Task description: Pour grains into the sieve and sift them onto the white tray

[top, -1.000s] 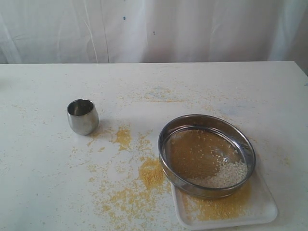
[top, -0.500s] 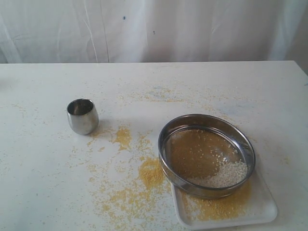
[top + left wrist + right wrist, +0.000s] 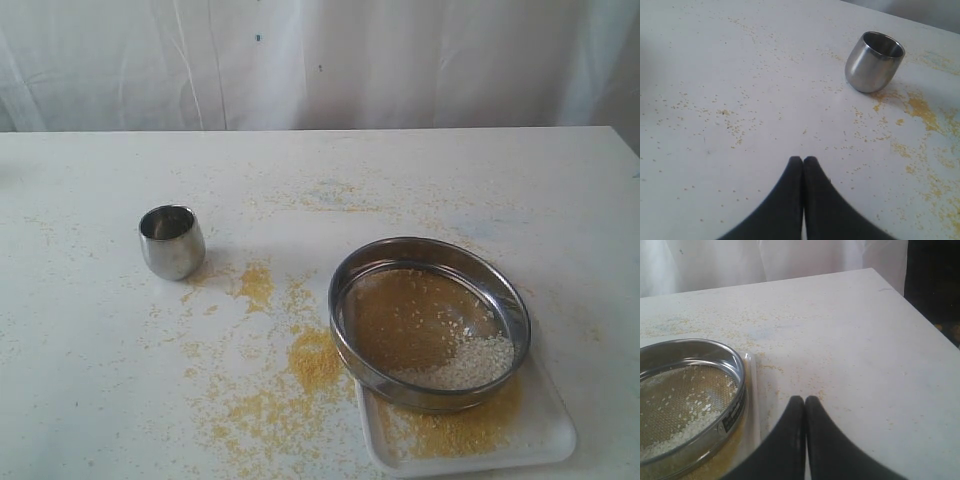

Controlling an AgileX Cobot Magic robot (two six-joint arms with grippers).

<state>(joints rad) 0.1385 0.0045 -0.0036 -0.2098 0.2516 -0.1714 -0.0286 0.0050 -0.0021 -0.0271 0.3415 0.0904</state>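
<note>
The sieve [image 3: 420, 397] sits on the white tray [image 3: 548, 432] at about four o'clock on the table [image 3: 90, 400], with whitish grains [image 3: 465, 365] heaped at its five o'clock and yellow meal [image 3: 455, 432] on the tray beneath, so the sifting looks about done. Any further shake should be short and level, squarely over the tray, since spilled meal [image 3: 312, 362] lies at the sieve's eight o'clock, below the cup [image 3: 172, 241] at its ten o'clock. The left gripper [image 3: 803, 161] and right gripper [image 3: 805, 400] both have fingers pressed together, holding nothing, clear of the sieve.
</note>
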